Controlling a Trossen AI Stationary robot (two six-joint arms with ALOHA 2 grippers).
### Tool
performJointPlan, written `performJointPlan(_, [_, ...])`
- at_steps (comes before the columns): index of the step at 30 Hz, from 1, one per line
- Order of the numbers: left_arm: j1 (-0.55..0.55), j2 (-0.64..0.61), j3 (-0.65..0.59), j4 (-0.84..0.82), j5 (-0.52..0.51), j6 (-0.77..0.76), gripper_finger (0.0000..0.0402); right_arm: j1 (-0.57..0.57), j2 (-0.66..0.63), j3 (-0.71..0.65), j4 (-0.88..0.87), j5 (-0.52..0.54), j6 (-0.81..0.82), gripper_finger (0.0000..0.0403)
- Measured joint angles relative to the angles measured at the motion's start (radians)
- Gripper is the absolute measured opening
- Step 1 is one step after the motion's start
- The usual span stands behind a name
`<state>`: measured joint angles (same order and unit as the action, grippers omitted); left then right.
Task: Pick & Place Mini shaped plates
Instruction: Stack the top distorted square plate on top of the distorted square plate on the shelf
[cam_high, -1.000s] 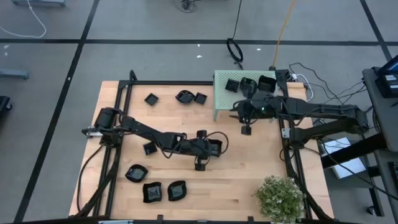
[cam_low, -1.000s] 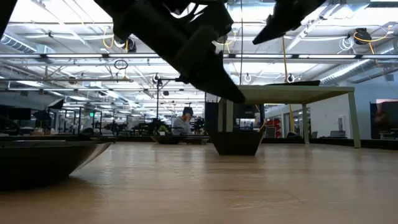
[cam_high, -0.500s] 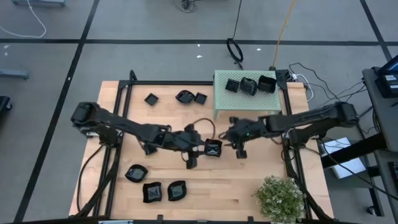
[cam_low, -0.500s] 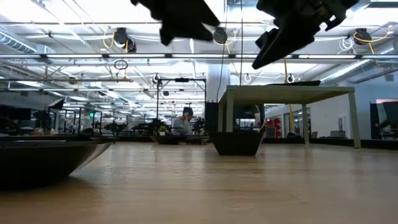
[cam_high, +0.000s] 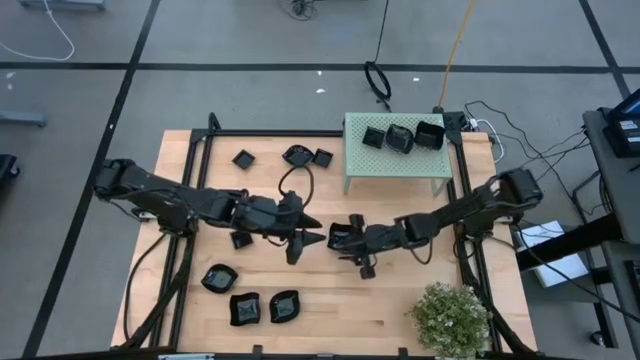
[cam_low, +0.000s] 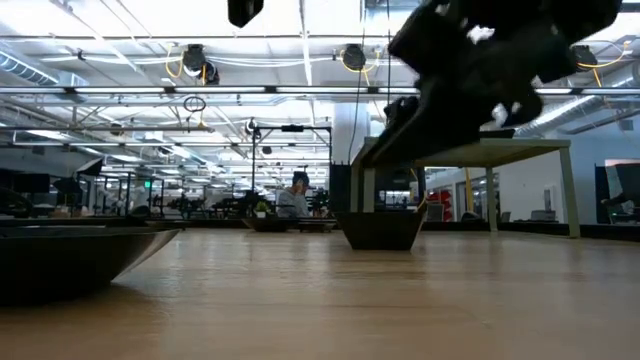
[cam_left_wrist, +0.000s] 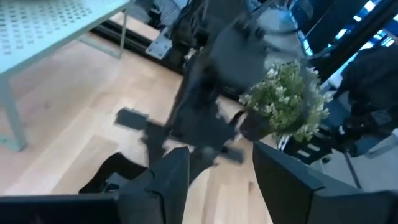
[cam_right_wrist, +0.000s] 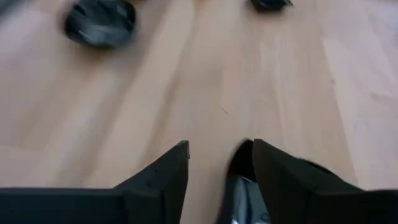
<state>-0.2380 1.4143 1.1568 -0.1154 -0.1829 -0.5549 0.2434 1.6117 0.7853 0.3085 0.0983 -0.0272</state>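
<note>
Here, both grippers' jaws wide, empty, flanking one black plate (cam_high: 341, 236) mid-table.

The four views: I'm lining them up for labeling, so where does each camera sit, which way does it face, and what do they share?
High view: overhead, straight down; both arms, left gripper, right gripper beside a square plate.
Low view: tabletop height, level across; an arm overhead, the plate, the green box.
Left wrist view: past its own fingers toward the right arm and a plant.
Right wrist view: past its fingers down at the tabletop.
Shared: the plate.
</note>
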Motion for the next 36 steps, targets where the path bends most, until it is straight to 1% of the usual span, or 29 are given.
performJointPlan(2, [-0.004, 0.000, 0.000, 0.011, 0.000, -0.001, 0.0182, 0.001, 0.043, 0.000, 0.023, 0.034, 0.008, 0.0175])
performJointPlan(6, [-0.013, 0.000, 0.000, 0.012, 0.000, -0.001, 0.0182, 0.001, 0.118, 0.000, 0.040, 0.038, 0.050, 0.0182])
performJointPlan(8, [-0.013, 0.000, 0.000, 0.012, 0.000, -0.001, 0.0182, 0.001, 0.148, 0.000, 0.044, 0.043, 0.065, 0.0180])
performJointPlan(12, [-0.013, 0.000, 0.000, 0.013, 0.000, -0.001, 0.0182, 0.000, 0.174, 0.000, 0.047, 0.093, 0.101, 0.0165])
performJointPlan(14, [-0.013, 0.000, 0.000, 0.013, -0.001, -0.001, 0.0182, 0.001, 0.176, 0.000, 0.040, 0.113, 0.129, 0.0148])
performJointPlan(16, [-0.012, 0.000, 0.000, 0.013, 0.000, -0.001, 0.0182, 0.001, 0.173, 0.000, 0.041, 0.113, 0.144, 0.0122])
performJointPlan(18, [-0.013, 0.000, 0.000, 0.013, 0.000, -0.001, 0.0182, 0.006, 0.157, 0.000, 0.026, 0.112, 0.147, 0.0084])
performJointPlan(20, [-0.013, 0.000, 0.000, 0.013, 0.000, -0.001, 0.0182, 0.009, 0.137, 0.000, 0.013, 0.111, 0.147, 0.0037])
performJointPlan(21, [-0.013, 0.000, 0.000, 0.013, 0.000, -0.001, 0.0182, 0.010, 0.121, 0.000, -0.007, 0.109, 0.148, 0.0019])
performJointPlan(22, [-0.013, 0.000, 0.000, 0.014, 0.000, -0.001, 0.0182, 0.013, 0.100, 0.000, -0.035, 0.109, 0.148, 0.0010])
performJointPlan(25, [-0.013, 0.000, 0.000, 0.020, 0.000, 0.000, 0.0182, 0.014, 0.018, 0.000, -0.079, 0.108, 0.148, 0.0006])
performJointPlan(27, [-0.013, 0.000, 0.000, 0.035, 0.000, 0.000, 0.0182, 0.014, -0.061, 0.000, -0.112, 0.108, 0.147, 0.0002])
performJointPlan(33, [-0.013, 0.000, 0.000, 0.087, 0.000, 0.023, 0.0182, 0.014, -0.307, 0.000, -0.135, 0.112, 0.101, 0.0000])
performJointPlan(36, [-0.013, 0.000, 0.000, 0.126, 0.000, 0.044, 0.0182, 0.014, -0.429, 0.000, -0.149, 0.136, 0.094, 0.0000])
